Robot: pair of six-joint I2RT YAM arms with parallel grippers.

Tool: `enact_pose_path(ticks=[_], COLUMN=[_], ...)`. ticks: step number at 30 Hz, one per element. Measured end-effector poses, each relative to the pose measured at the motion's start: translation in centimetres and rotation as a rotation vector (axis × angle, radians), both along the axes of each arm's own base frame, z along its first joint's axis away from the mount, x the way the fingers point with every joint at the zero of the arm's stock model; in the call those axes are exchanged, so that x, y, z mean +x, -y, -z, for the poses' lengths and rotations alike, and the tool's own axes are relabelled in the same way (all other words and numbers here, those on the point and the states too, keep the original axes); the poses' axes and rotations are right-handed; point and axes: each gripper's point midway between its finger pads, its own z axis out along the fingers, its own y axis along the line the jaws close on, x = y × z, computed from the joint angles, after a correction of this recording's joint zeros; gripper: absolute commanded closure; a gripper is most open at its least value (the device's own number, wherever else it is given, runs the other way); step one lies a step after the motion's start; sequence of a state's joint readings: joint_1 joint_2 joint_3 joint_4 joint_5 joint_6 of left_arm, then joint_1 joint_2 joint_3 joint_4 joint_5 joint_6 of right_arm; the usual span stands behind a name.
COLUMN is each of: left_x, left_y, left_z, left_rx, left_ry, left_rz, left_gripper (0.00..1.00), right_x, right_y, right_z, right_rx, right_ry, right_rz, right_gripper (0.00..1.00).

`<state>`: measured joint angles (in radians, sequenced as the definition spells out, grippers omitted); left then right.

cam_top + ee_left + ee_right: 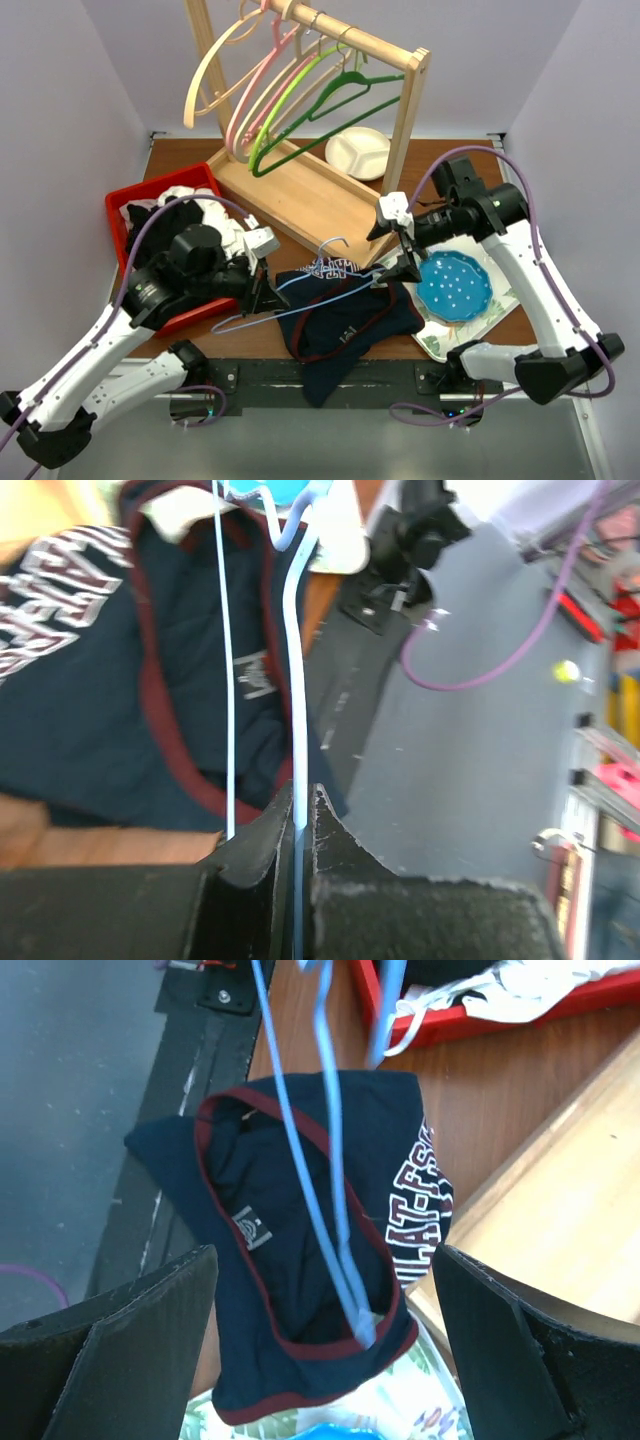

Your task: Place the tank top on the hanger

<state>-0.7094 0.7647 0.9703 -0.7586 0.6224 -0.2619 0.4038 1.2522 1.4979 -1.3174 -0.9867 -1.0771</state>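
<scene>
The dark navy tank top [345, 325] with dark red trim lies bunched at the table's near edge, partly hanging over it. The thin light-blue hanger [300, 279] is held in the air above it, hook pointing away. My left gripper [262, 292] is shut on the hanger's left arm; in the left wrist view the wire [293, 630] runs up from between the closed jaws [298, 810] over the tank top [200, 680]. My right gripper [398, 270] is open and empty above the garment's right end. In the right wrist view the hanger [335, 1160] has its end in the air in front of a red-trimmed opening of the tank top [290, 1220], between my wide-apart fingers [325, 1360].
A red bin [118, 215] of black and white clothes sits at the left. A wooden rack [330, 190] with pink, green and beige hangers stands at the back, with a white divided plate [358, 152] behind it. A blue dish [455, 285] rests on a floral tray [440, 345] at the right.
</scene>
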Motion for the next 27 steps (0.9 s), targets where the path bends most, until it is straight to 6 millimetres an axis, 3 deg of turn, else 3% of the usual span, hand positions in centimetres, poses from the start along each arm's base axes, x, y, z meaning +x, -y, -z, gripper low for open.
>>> enact_pose_path(ticks=[8,11,14,15,17,18,19,20,21,24,27], left_x=[0.4,0.8,1.3,1.5,1.7,1.7,1.6,1.6,1.8,3.0,4.5], left_y=[3.0,3.9,4.7,5.1,5.7,6.1,6.4,6.6,6.7,6.8,5.8], left_z=[0.3,-0.3,-0.9,-1.0,-1.0,-1.0,-0.8,-0.6,-0.4,0.4,1.9], left_rx=[-0.133,-0.182,-0.216,-0.226,-0.243,-0.249,-0.25,-0.245,-0.242,-0.211,-0.129], left_ry=[-0.049,-0.046,-0.041,-0.043,-0.049,-0.054,-0.061,-0.074,-0.077,-0.054,-0.026], left_rz=[0.082,0.094,0.105,0.109,0.118,0.124,0.129,0.128,0.121,0.062,-0.05], left_gripper=[1.0,1.0,1.0,1.0,1.0,1.0,0.95,0.84,0.59,0.32,0.29], right_x=[-0.5,-1.1,-1.3,-1.3,-1.4,-1.4,-1.4,-1.5,-1.5,-0.1,2.5], right_y=[-2.1,-2.5,-3.0,-3.2,-3.6,-3.7,-3.8,-3.7,-3.5,-2.4,-0.2], right_z=[1.4,2.1,2.1,2.0,1.7,1.6,1.6,1.7,1.9,2.2,2.3], right_rx=[0.045,0.056,0.072,0.076,0.092,0.096,0.095,0.084,0.066,-0.036,-0.124], right_ry=[-0.219,-0.293,-0.336,-0.34,-0.355,-0.358,-0.358,-0.369,-0.363,-0.25,-0.092], right_rz=[-0.015,-0.001,0.003,0.003,-0.003,-0.006,-0.005,0.001,0.012,0.047,0.114], right_gripper=[0.13,0.21,0.44,0.67,1.0,1.0,1.0,1.0,1.0,1.0,1.0])
